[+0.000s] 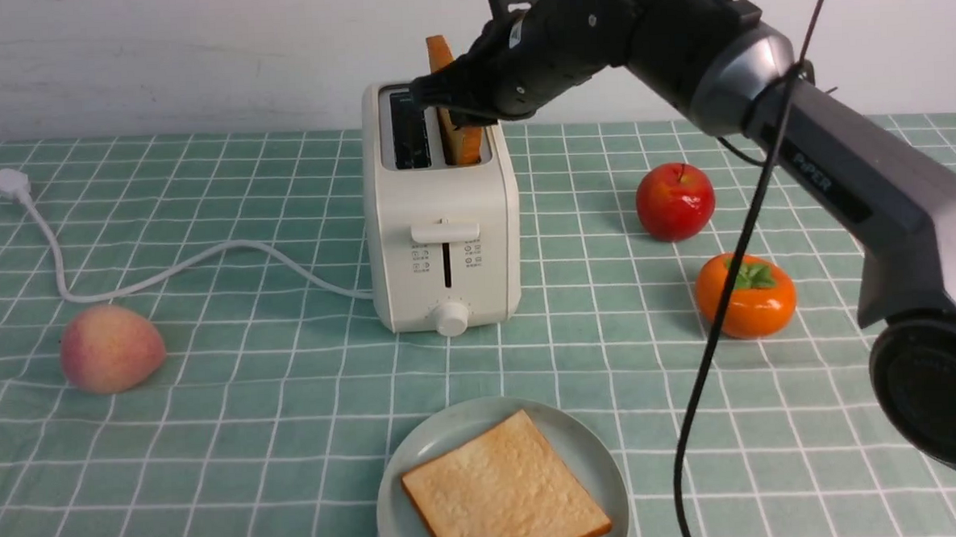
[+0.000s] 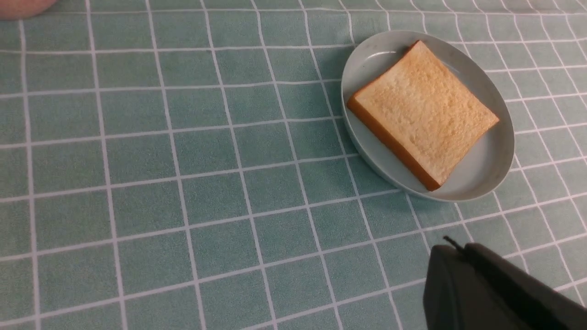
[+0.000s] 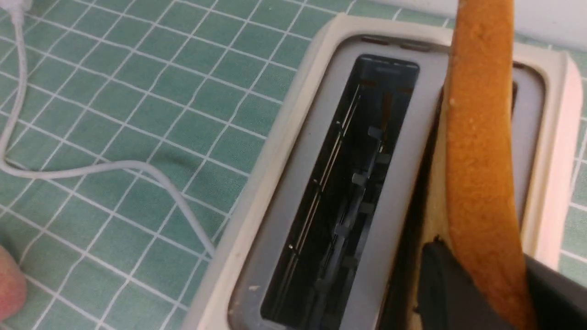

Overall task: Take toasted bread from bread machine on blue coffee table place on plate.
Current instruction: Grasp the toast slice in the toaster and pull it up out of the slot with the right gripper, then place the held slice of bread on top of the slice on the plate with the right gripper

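The step in hand is pulling the second slice of toast (image 1: 439,56) out of the toaster (image 1: 444,221). The slice stands upright in the toaster's right slot, its top well clear of the opening; the left slot (image 1: 409,130) is empty. The right gripper (image 1: 458,100) reaches in from the right, and the right wrist view shows one dark finger on each face of the slice, clamped on it.

The first slice (image 1: 504,489) lies flat on the pale plate (image 1: 583,449), near the front of the checked table (image 1: 250,407). The left gripper (image 2: 458,261) hovers beside the plate, its jaws together and holding nothing.

The next move likely calls for a straight upward lift until the slice clears the slot, then a carry to the plate.
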`<act>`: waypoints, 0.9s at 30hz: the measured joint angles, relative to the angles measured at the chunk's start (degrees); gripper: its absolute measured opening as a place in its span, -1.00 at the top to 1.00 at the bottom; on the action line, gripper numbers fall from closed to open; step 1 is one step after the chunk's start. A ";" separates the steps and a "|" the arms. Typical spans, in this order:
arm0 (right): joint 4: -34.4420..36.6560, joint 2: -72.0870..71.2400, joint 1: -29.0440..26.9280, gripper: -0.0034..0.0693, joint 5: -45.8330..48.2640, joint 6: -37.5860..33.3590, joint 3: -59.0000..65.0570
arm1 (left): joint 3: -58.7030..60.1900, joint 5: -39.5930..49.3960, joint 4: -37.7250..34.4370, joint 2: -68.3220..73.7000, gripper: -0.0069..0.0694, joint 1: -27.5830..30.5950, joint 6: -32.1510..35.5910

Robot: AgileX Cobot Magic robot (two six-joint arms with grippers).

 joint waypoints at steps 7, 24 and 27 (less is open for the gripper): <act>-1.18 -13.67 0.05 0.61 10.53 -1.08 -4.13 | 0.00 0.43 0.90 0.00 0.86 0.00 0.00; 1.32 -48.48 0.05 0.61 22.96 -4.94 29.47 | 0.00 0.63 1.72 0.00 0.86 0.00 0.00; 5.58 -47.01 -0.01 0.61 22.91 -5.96 42.12 | 0.00 0.63 1.72 0.00 0.86 0.00 0.00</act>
